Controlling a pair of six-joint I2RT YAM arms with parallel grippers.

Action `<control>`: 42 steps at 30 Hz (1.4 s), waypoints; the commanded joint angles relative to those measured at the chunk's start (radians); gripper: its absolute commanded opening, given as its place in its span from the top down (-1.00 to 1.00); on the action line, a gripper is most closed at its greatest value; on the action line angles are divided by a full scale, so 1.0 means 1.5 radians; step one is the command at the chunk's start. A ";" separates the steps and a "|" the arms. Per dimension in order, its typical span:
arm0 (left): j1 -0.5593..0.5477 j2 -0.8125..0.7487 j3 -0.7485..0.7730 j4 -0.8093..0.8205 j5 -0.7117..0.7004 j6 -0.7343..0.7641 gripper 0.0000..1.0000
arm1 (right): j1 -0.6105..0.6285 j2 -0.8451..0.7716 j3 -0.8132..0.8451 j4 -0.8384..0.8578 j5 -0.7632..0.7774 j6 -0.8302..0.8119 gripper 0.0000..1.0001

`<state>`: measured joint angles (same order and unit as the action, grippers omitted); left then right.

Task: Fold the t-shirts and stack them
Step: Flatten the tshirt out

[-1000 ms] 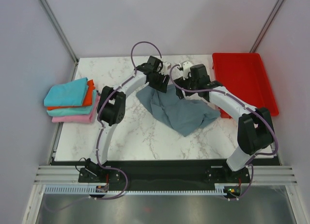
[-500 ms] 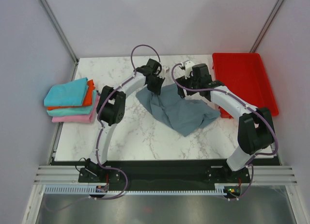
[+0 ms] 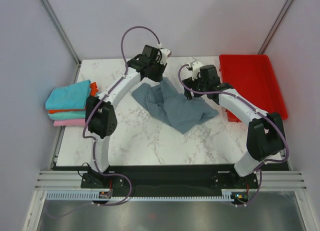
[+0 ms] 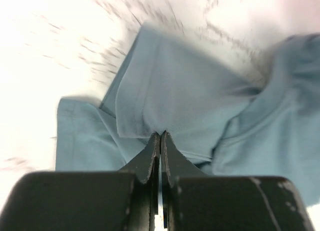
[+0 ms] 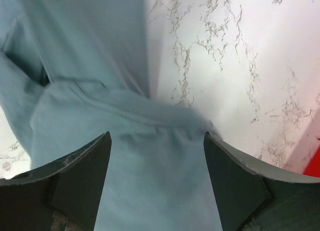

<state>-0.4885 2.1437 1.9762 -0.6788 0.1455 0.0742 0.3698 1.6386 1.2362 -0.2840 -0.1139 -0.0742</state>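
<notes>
A large slate grey-blue t-shirt (image 3: 175,108) lies crumpled on the marble table (image 3: 135,141), right of centre. My left gripper (image 3: 156,77) is at the shirt's far left edge, shut on a fold of its cloth (image 4: 165,96); the jaws (image 4: 160,136) meet with the hem pinched at their tips. Over the shirt's far right part hangs my right gripper (image 3: 191,91), open, with its fingers (image 5: 85,166) spread wide above the cloth (image 5: 155,191) and nothing gripped. A folded stack sits at the table's left edge: teal t-shirt (image 3: 70,96), orange (image 3: 90,102), pink (image 3: 70,122).
A red plastic tray (image 3: 252,83) stands at the back right, its near corner close to the shirt and the right arm. Grey booth walls and frame posts close in the table on the left, right and back.
My left gripper has closed on the shirt's edge and risen, dragging the shirt leftward. The right gripper has stayed open, almost in place.
</notes>
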 commanded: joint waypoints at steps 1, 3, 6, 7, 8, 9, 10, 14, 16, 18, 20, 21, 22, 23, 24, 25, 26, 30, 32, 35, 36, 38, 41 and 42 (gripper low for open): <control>0.006 -0.112 0.011 0.017 -0.074 0.040 0.96 | -0.002 -0.023 0.002 0.018 0.005 0.000 -0.66; 0.008 -0.147 -0.002 0.017 -0.090 0.045 0.96 | -0.001 -0.020 0.006 0.018 0.005 0.000 -0.66; 0.010 -0.192 -0.033 0.020 -0.156 0.051 0.96 | -0.002 -0.016 0.027 0.015 0.005 0.006 -0.65; 0.010 -0.205 -0.039 0.021 -0.169 0.053 0.96 | -0.002 -0.017 0.030 0.013 0.004 0.011 -0.66; 0.011 -0.219 -0.045 0.023 -0.181 0.059 0.96 | -0.001 -0.020 0.031 0.012 0.001 0.019 -0.65; 0.011 -0.243 -0.060 0.026 -0.201 0.074 0.96 | -0.002 -0.022 0.029 0.005 -0.006 0.023 -0.66; 0.011 -0.257 -0.068 0.025 -0.210 0.078 0.96 | -0.002 -0.024 0.025 -0.001 -0.015 0.027 -0.66; 0.013 -0.301 -0.111 0.027 -0.212 0.100 0.96 | -0.004 -0.033 -0.025 0.016 -0.050 0.047 -0.67; 0.018 -0.311 -0.140 0.026 -0.211 0.098 0.96 | -0.007 0.008 -0.018 0.036 -0.089 0.097 -0.68; 0.022 -0.315 -0.167 0.026 -0.206 0.093 0.96 | -0.009 0.082 0.037 0.053 -0.131 0.145 -0.68; 0.024 -0.319 -0.182 0.025 -0.202 0.083 0.96 | -0.009 0.134 0.087 0.068 -0.159 0.173 -0.68; 0.025 -0.321 -0.197 0.024 -0.197 0.080 0.96 | -0.009 0.159 0.135 0.075 -0.173 0.182 -0.68; 0.026 -0.322 -0.202 0.025 -0.195 0.077 0.96 | -0.007 0.205 0.160 0.078 -0.191 0.196 -0.68; 0.026 -0.325 -0.207 0.025 -0.195 0.073 0.96 | -0.005 0.227 0.186 0.080 -0.194 0.198 -0.68; 0.027 -0.325 -0.216 0.025 -0.193 0.071 0.96 | -0.004 0.247 0.233 0.079 -0.196 0.199 -0.68; 0.027 -0.326 -0.219 0.025 -0.193 0.070 0.96 | -0.002 0.284 0.255 0.080 -0.200 0.200 -0.68; 0.028 -0.327 -0.222 0.024 -0.192 0.068 0.96 | -0.002 0.298 0.272 0.080 -0.199 0.200 -0.68; 0.031 -0.328 -0.230 0.024 -0.194 0.069 0.96 | 0.004 0.351 0.332 0.078 -0.186 0.186 -0.61; 0.033 -0.328 -0.232 0.025 -0.195 0.069 0.96 | 0.005 0.363 0.335 0.077 -0.178 0.179 -0.28; 0.037 -0.328 -0.230 0.025 -0.200 0.067 0.96 | 0.002 0.329 0.315 0.062 -0.156 0.159 0.23; 0.042 -0.329 -0.228 0.025 -0.202 0.067 0.96 | -0.002 0.312 0.293 0.056 -0.147 0.152 0.41; 0.047 -0.327 -0.226 0.025 -0.202 0.062 0.96 | -0.024 0.257 0.264 0.044 -0.133 0.143 0.96; 0.060 -0.327 -0.224 0.024 -0.204 0.063 0.96 | -0.075 0.188 0.200 0.020 -0.118 0.117 1.00; 0.065 -0.328 -0.223 0.025 -0.204 0.063 0.96 | -0.090 0.173 0.187 0.014 -0.109 0.106 1.00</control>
<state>-0.4107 1.7020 1.6325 -0.6598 -0.1410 0.1726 0.3279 2.0411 1.5600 -0.2390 -0.3313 0.1398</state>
